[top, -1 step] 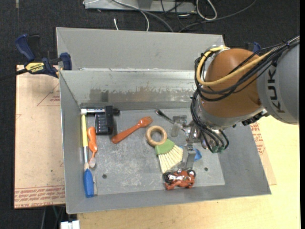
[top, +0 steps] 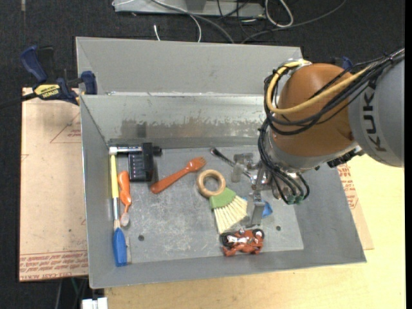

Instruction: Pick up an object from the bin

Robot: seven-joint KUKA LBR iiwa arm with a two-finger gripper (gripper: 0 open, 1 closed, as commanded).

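My gripper (top: 255, 212) hangs low in the right half of the bin, under the arm's wrist. Its tip is at the right edge of a small brush (top: 228, 210) with a green handle and cream bristles, next to a small blue piece (top: 265, 208). Just in front of it, near the bin's front wall, lies a red toy car (top: 243, 242). A roll of beige tape (top: 211, 183) lies flat to the left of the gripper, touching the brush's green handle. Whether anything is held cannot be told.
An orange spoon (top: 175, 177) lies left of the tape roll. A black block (top: 141, 163) sits at the back left. Along the left wall lie a long tool with a yellow handle and a blue head (top: 119, 237) and an orange brush (top: 124, 192).
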